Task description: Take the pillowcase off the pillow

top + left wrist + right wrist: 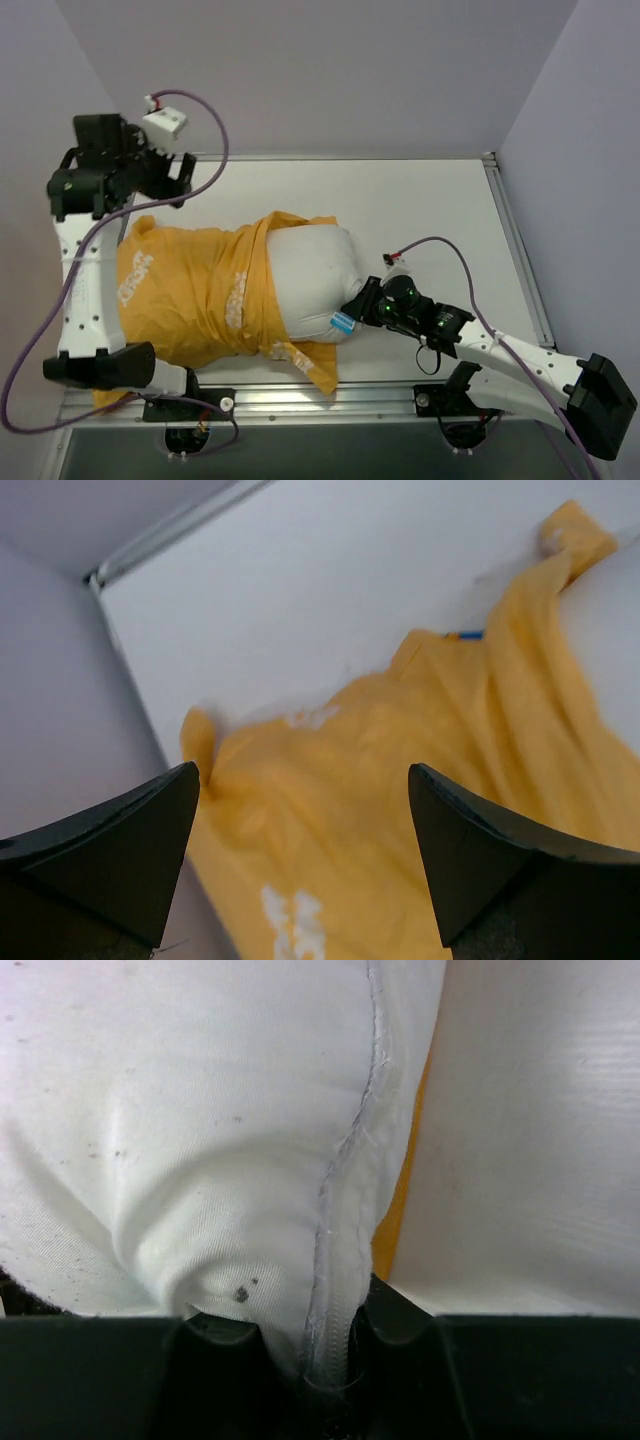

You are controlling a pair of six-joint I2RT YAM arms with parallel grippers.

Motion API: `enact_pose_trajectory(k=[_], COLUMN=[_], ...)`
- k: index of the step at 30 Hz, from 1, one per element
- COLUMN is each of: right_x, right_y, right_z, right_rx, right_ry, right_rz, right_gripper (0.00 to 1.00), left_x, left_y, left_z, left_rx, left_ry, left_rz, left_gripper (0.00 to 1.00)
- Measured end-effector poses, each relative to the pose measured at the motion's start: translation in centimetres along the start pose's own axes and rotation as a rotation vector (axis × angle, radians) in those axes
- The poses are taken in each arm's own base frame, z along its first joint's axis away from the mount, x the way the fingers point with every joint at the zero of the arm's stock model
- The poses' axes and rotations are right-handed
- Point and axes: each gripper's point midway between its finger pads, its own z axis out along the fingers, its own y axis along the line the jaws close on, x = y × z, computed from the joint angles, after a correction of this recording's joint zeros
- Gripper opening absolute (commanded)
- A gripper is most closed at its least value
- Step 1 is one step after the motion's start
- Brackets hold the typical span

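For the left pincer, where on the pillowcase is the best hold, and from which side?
Grip the pillowcase at its slack left end, coming from above, where the open left pincer hangs. The pillow bulges out rightward, its corner pinched by the right pincer, so pulling left strips it.

Pillowcase (190,300) was orange with faint white lettering; pillow (310,275) was white, its small tag (343,322) blue, just beside the black right gripper (360,303).
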Motion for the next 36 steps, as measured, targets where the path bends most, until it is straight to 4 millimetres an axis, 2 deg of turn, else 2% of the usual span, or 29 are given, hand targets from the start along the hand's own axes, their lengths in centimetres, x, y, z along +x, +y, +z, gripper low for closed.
enact_pose_trajectory(k=[2, 4, 5, 7, 9, 11, 18, 20, 21, 22, 23, 26, 28, 31, 34, 36], right_x=[-1.5, -2.5, -2.8, -3.1, -3.3, -4.0, -8.7, -9.0, -9.0, -9.1, -9.1, -9.2, -9.8, -11.0, -11.9, -12.1], right_y=[0.0, -0.1, -0.3, -0.8, -1.1, -1.2, -2.8, -3.2, -3.4, -3.6, -3.6, -3.8, -4.2, -5.5, -6.8, -7.3], right_z=[-0.4, -0.6, -0.6, -0.4, -0.1, 0.3, 0.2, 0.1, 0.1, 0.1, 0.0, 0.0, -0.2, -0.4, -0.6, -0.5], right_rx=[0.009, 0.016, 0.022, 0.044, 0.06, 0.076, 0.116, 0.128, 0.133, 0.138, 0.138, 0.133, 0.141, 0.171, 0.205, 0.218], right_ry=[-0.035, -0.058, -0.063, -0.056, -0.037, -0.026, -0.083, -0.082, -0.078, -0.076, -0.073, -0.069, -0.081, -0.112, -0.135, -0.138], right_rz=[0.007, 0.01, 0.008, 0.005, -0.004, -0.007, 0.015, 0.007, 0.003, 0.0, -0.004, -0.002, 0.011, 0.034, 0.056, 0.061], right_gripper=[0.0, 0.0, 0.0, 0.0, 0.0, 0.0, 0.0, 0.0, 0.0, 0.0, 0.0, 0.0, 0.0, 0.0, 0.0, 0.0], left_x=[3.9, 9.9, 12.9, 19.7, 24.7, 28.2, 36.8, 38.2, 38.6, 38.8, 38.9, 38.0, 36.6, 33.7, 30.9, 28.7], left_y=[2.5, 4.2, 4.4, 2.8, 1.1, -0.1, -2.6, -3.3, -3.7, -4.0, -4.2, -4.3, -3.8, -3.4, -2.4, -1.0], left_z=[-3.6, -6.6, -7.6, -9.2, -10.2, -11.1, -13.4, -12.9, -12.3, -11.7, -11.2, -8.8, -6.7, -2.2, 1.6, 3.3], left_rx=[-0.102, -0.203, -0.239, -0.238, -0.214, -0.196, -0.152, -0.099, -0.07, -0.046, -0.021, 0.023, 0.029, 0.042, 0.049, 0.036], left_ry=[0.051, 0.165, 0.22, 0.369, 0.483, 0.565, 0.766, 0.791, 0.787, 0.779, 0.769, 0.726, 0.688, 0.637, 0.602, 0.574], left_rz=[-0.051, -0.119, -0.148, -0.196, -0.225, -0.229, -0.271, -0.281, -0.284, -0.288, -0.283, -0.236, -0.17, -0.054, -0.033, -0.051], left_gripper=[0.94, 0.94, 0.94, 0.94, 0.94, 0.94, 0.94, 0.96, 0.72, 0.65, 0.61, 0.57, 0.56, 0.58, 0.71, 0.83])
